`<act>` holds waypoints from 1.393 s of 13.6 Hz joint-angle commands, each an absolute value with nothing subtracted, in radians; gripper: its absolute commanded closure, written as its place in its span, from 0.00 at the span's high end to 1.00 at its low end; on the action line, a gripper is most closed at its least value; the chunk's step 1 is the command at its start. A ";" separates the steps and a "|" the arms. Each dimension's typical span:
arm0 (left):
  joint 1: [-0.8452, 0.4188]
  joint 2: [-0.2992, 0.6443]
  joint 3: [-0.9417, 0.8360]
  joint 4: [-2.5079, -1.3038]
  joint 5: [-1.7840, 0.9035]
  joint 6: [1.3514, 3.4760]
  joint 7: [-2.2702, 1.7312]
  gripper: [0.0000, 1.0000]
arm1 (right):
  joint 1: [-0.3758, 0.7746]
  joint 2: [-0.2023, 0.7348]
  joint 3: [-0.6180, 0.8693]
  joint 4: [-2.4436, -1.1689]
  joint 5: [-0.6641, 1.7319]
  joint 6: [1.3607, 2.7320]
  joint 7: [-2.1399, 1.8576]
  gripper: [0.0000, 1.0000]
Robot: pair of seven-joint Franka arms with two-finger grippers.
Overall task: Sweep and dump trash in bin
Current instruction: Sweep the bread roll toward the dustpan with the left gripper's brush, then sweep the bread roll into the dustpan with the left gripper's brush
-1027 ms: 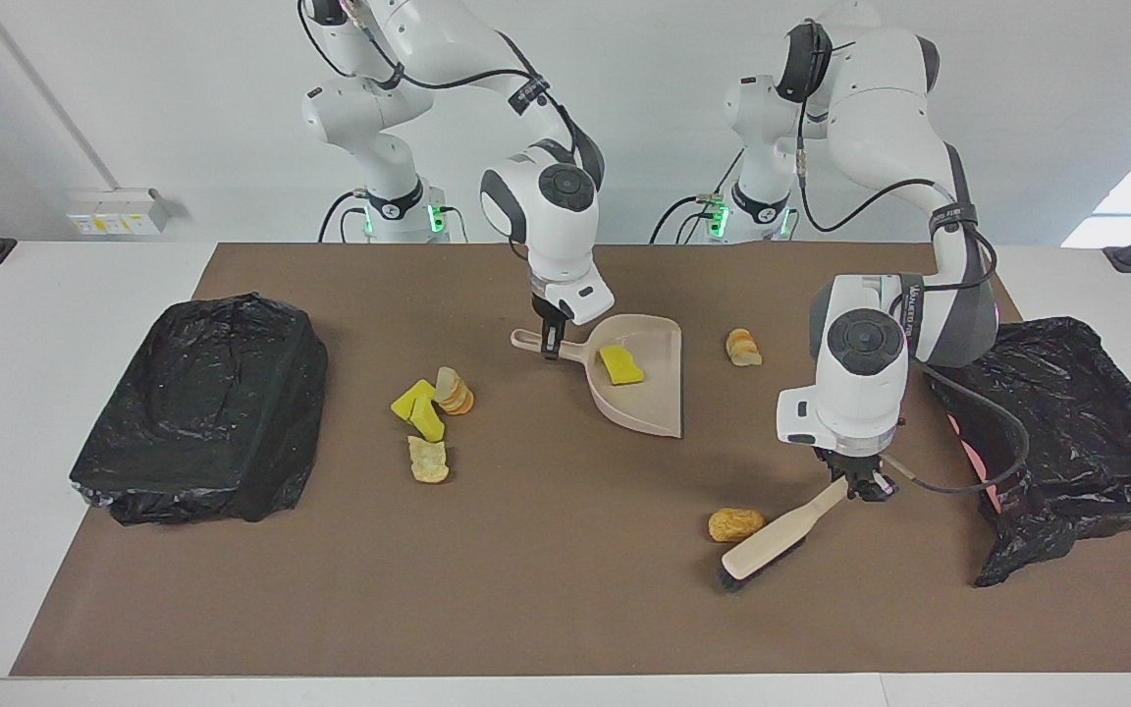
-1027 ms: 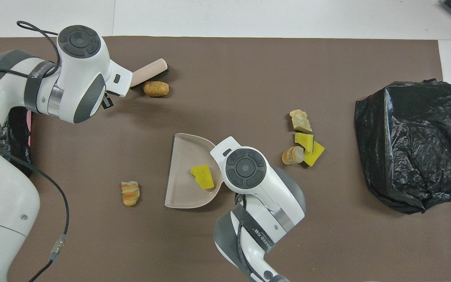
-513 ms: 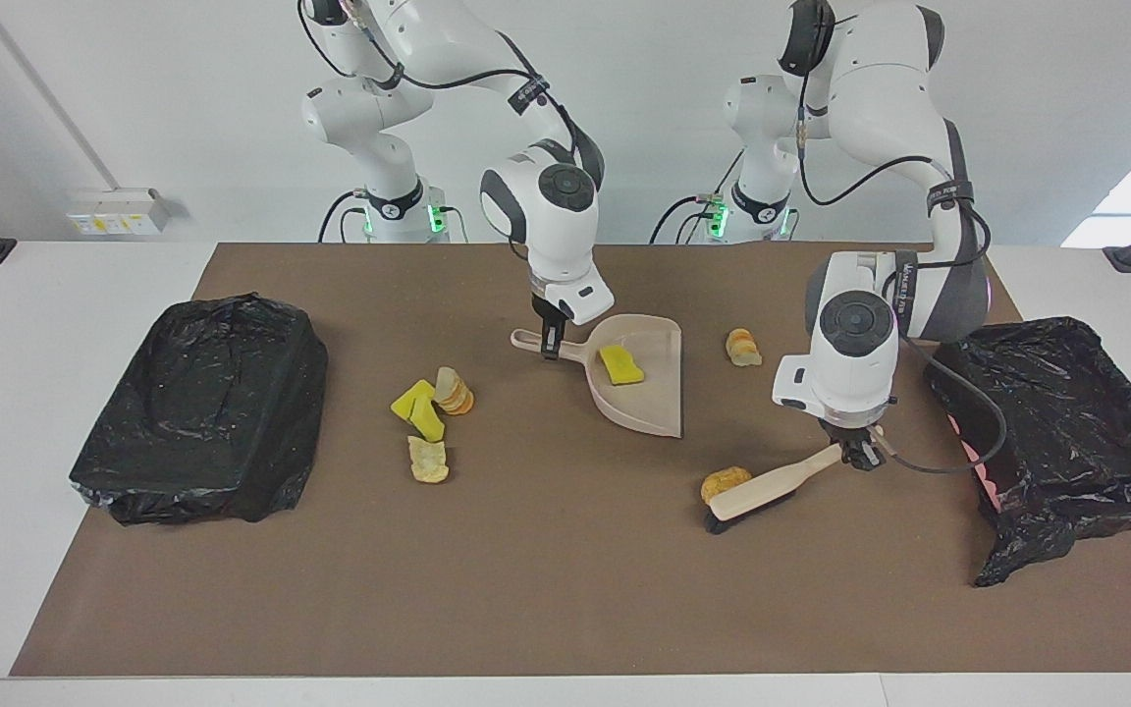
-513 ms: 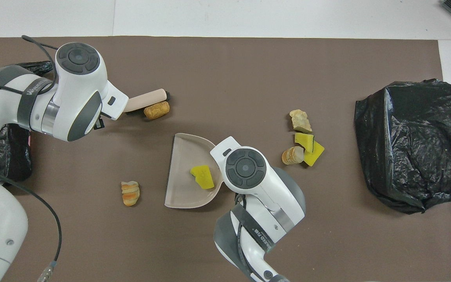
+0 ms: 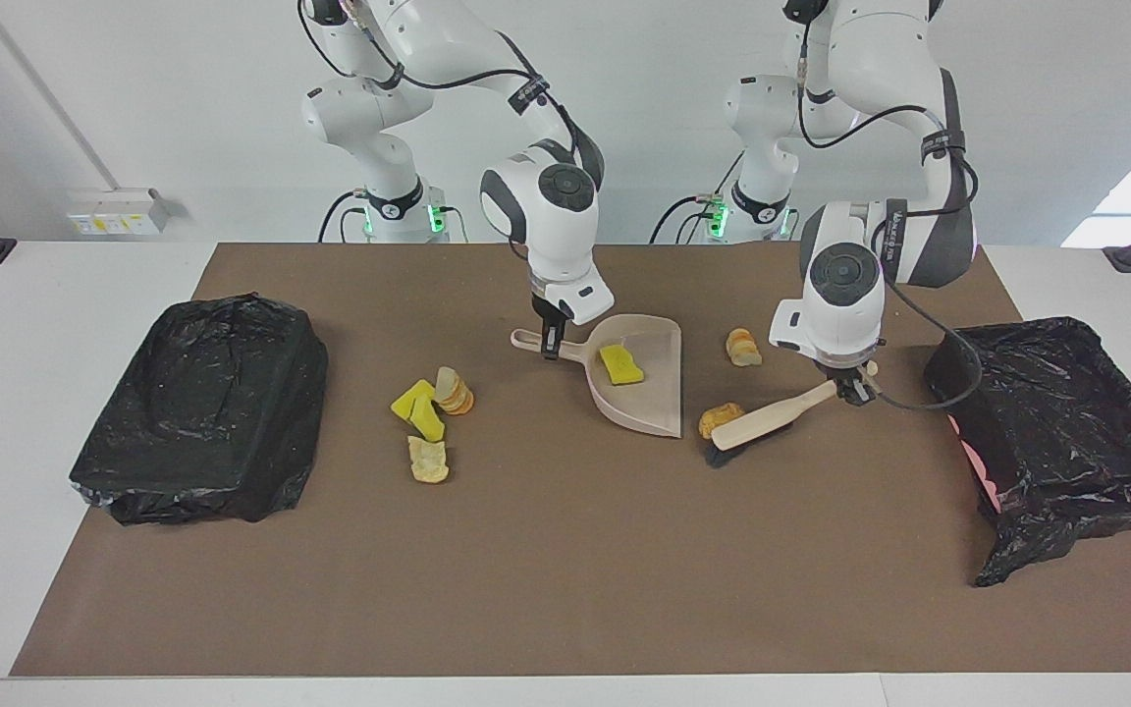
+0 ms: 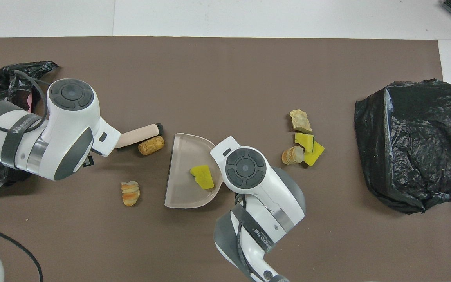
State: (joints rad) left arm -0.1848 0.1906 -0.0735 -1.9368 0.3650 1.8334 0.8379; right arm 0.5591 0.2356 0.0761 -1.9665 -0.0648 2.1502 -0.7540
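Trash scraps (image 5: 431,412), seven, bins (image 5: 202,407), two

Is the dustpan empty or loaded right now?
Loaded, barely: one yellow sponge chunk lies in the dustpan. The brown lump by the brush is outside it, on the mat.

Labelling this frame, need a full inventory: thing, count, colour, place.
Dustpan: 1, beige, mid-mat.
Sponge: 1, yellow, in dustpan.
Lump: 1, golden-brown, between brush bristles and dustpan mouth.
Brush: 1, beige, black bristles, on the mat.
Cracker stack: 1, tan, nearer the robots than the brush.
Scrap cluster: 4, yellow and tan, toward the right arm's end.
Bags: 2, black, one at each end.
Left tool: shut on brush.
Right tool: shut on dustpan.
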 commanded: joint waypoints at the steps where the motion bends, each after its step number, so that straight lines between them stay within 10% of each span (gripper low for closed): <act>1: -0.219 0.097 -0.066 -2.017 0.321 1.772 0.697 0.00 | 0.548 0.242 0.081 -1.976 -0.078 2.154 -0.749 0.00; 10: -0.268 -0.021 -0.066 -2.075 0.269 1.618 0.097 0.00 | 0.548 0.242 0.081 -1.976 -0.078 2.154 -0.755 0.00; 19: -0.213 -0.046 -0.067 -2.238 -0.004 1.907 0.010 0.00 | 0.546 0.242 0.081 -1.979 -0.078 2.152 -0.761 0.00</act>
